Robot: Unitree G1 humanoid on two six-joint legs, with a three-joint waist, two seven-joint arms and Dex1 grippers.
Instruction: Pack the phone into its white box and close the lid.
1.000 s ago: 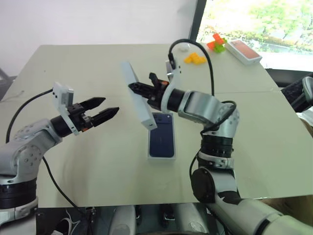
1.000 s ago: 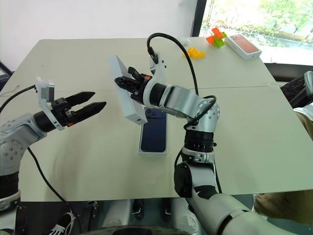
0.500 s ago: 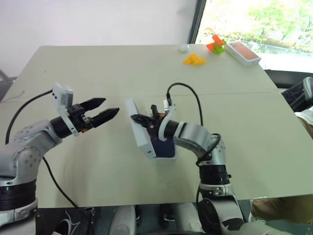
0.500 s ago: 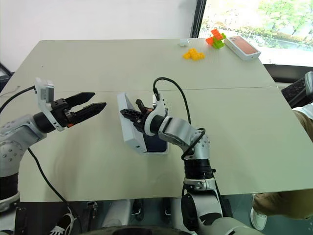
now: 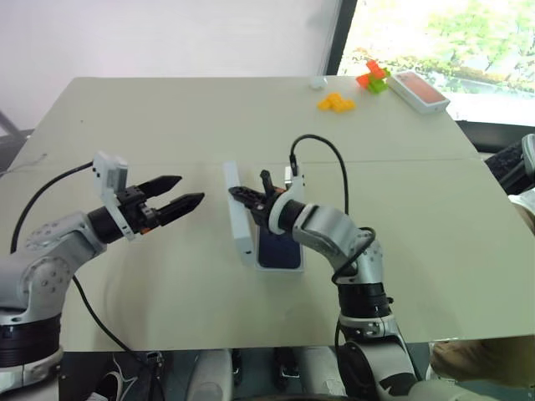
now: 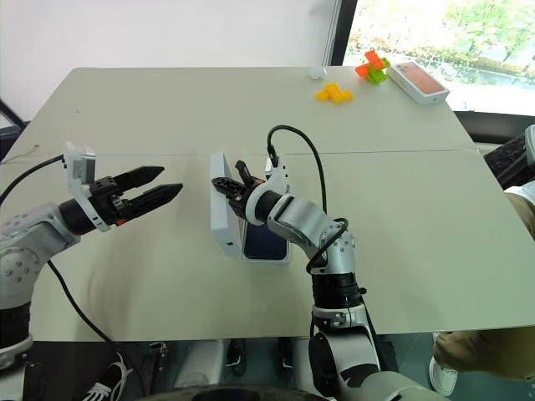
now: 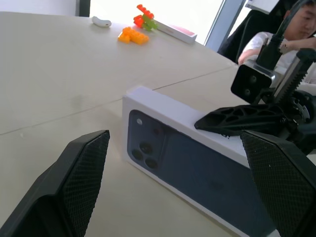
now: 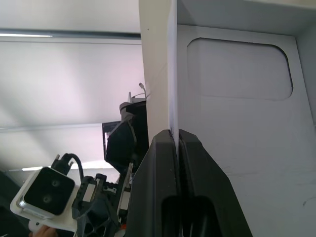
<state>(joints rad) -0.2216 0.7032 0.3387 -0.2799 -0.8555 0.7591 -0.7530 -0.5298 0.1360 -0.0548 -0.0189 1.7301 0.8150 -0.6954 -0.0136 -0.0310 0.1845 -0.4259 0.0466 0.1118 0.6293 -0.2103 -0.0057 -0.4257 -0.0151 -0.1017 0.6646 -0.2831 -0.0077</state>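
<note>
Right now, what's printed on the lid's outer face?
A dark blue phone on white, on the lid; clearest in the left wrist view.

lid (image 5: 237, 213): white, blue phone print | phone (image 5: 281, 248): navy | table (image 5: 167, 117): beige

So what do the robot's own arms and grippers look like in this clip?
Both arms are silver-grey metal with black joint rings. Each ends in a gripper of two black, tapering fingers with textured pads: the left gripper, the right gripper. A white camera block sits on the left wrist. A black cable loops above the right forearm, and another trails from the left arm.
</note>
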